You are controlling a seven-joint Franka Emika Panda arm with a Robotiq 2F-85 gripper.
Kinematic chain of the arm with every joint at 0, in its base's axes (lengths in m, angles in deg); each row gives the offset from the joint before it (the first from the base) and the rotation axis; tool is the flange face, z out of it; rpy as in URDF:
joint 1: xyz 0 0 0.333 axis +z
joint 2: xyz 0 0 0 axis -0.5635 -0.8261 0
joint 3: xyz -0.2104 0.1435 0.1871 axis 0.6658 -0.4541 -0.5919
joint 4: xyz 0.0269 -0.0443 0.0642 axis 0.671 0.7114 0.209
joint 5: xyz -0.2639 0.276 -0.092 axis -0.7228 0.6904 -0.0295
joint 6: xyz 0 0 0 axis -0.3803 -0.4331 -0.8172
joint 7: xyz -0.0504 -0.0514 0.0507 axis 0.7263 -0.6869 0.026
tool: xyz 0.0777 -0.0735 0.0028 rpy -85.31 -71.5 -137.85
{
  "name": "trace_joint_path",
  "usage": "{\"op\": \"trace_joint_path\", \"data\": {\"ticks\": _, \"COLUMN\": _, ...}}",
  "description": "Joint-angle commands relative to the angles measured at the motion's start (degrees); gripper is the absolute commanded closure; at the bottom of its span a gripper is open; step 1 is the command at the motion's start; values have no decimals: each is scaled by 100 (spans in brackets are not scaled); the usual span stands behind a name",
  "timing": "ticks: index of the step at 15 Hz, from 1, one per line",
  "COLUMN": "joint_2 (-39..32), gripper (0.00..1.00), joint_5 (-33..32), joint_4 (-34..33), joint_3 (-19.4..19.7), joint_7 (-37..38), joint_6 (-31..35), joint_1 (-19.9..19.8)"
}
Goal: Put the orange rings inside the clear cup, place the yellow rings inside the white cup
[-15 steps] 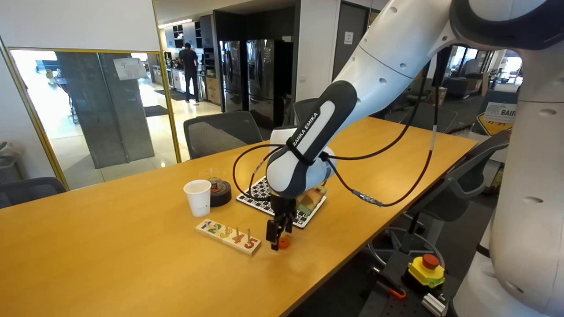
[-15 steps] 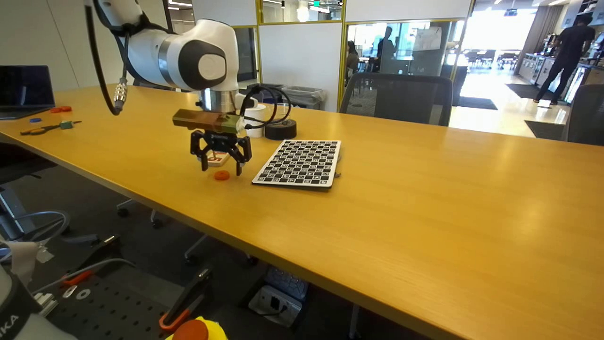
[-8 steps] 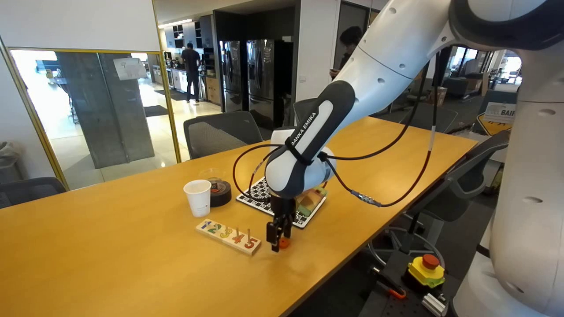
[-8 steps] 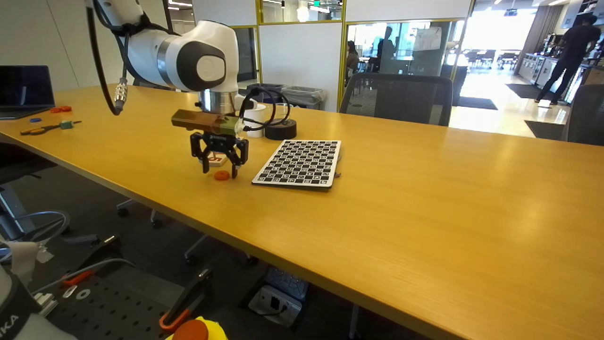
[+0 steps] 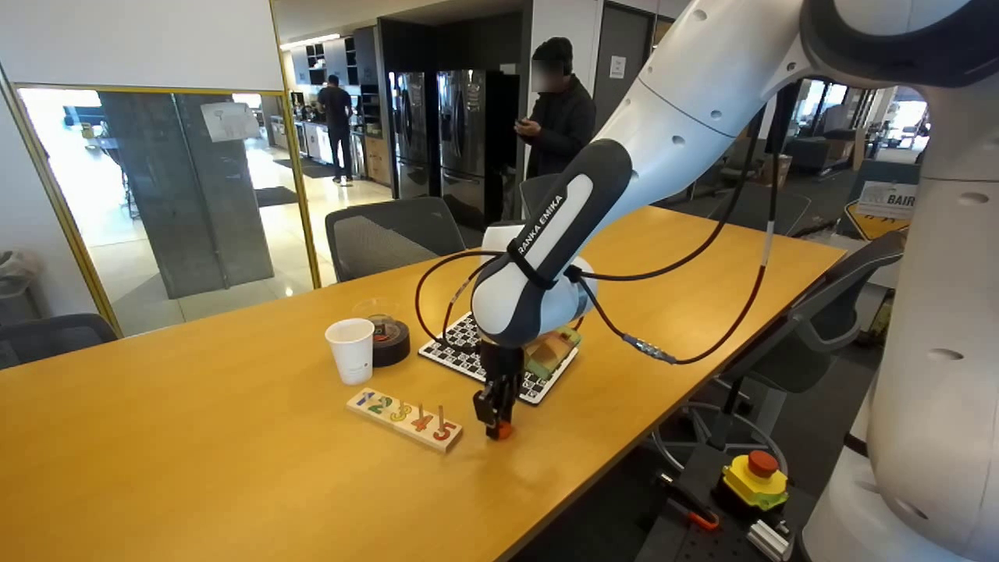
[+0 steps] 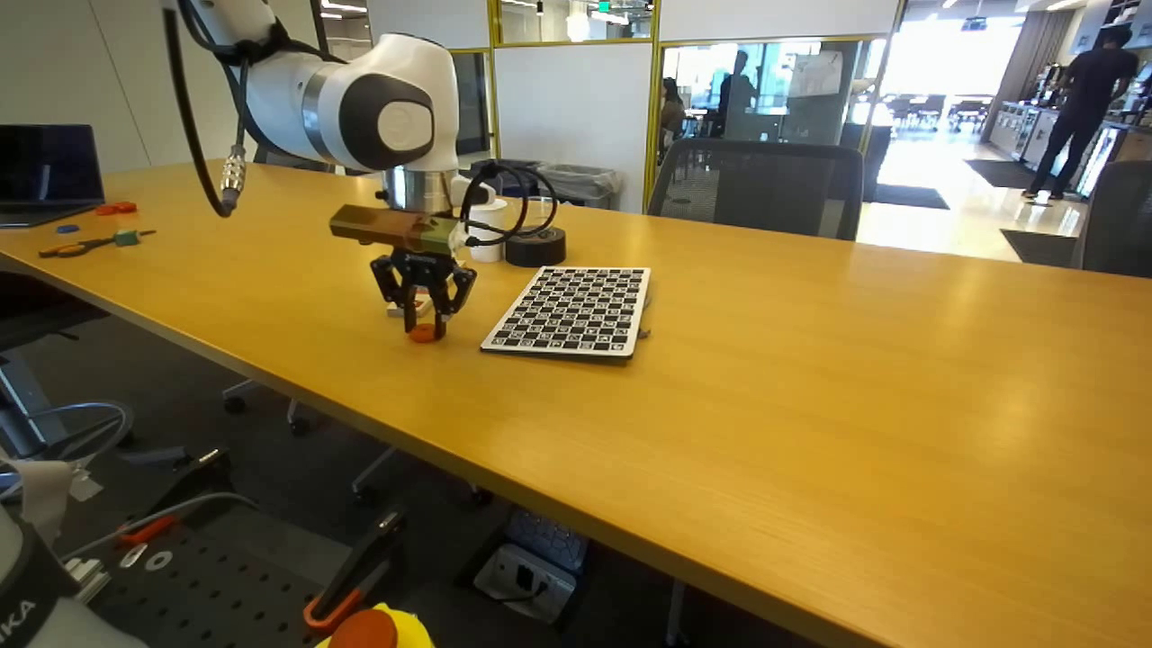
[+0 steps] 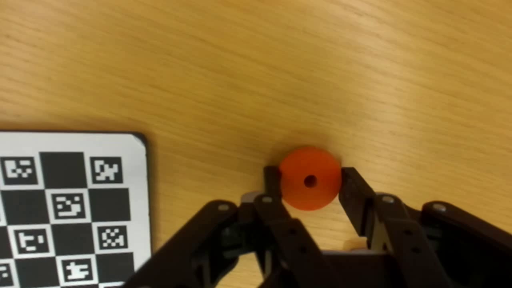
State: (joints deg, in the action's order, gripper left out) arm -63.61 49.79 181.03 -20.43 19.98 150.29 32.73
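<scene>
Glossy wood-grain table (image 6: 810, 405), smooth matt orange ring (image 7: 297, 183), white paper cup (image 5: 351, 353)

pegged block (image 5: 406, 418) and checkered board (image 6: 576, 310) near tool (image 7: 310, 182), free tabletop (image 6: 855, 405) past board

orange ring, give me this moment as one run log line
step: grasp; fingers: shut on orange ring; placing: not yet; white cup: upright on table

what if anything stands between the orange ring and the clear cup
Nothing visible, it seems: from the orange ring, gripped by the end effector, the straight way passes between the number board and the checkered board. The clear cup shows faintly above the black roll; inside, on or behind it, I can't tell.
</scene>
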Motion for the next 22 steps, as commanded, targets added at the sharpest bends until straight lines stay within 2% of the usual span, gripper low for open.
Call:
{"op": "trace_joint_path", "data": {"ticks": 1, "joint_2": 207, "gripper": 78, "joint_5": -418, "joint_4": -140, "joint_3": 212, "joint_7": 330, "joint_6": -5, "joint_1": 62}}
{"op": "trace_joint_path", "data": {"ticks": 4, "joint_2": 253, "gripper": 78, "joint_5": -873, "joint_4": -614, "joint_3": 412, "joint_7": 451, "joint_6": -82, "joint_1": 13}}
{"op": "trace_joint_path", "data": {"ticks": 9, "joint_2": -250, "gripper": 78, "joint_5": -865, "joint_4": -2036, "joint_3": 503, "joint_7": 303, "joint_6": 71, "joint_1": -27}}
{"op": "trace_joint_path", "data": {"ticks": 16, "joint_2": -1407, "gripper": 78, "joint_5": -750, "joint_4": -4028, "joint_3": 222, "joint_7": 113, "joint_6": -275, "joint_1": -13}}
{"op": "trace_joint_path", "data": {"ticks": 22, "joint_2": -2140, "gripper": 78, "joint_5": -761, "joint_4": -5135, "joint_3": -12, "joint_7": -62, "joint_6": -607, "joint_1": -25}}
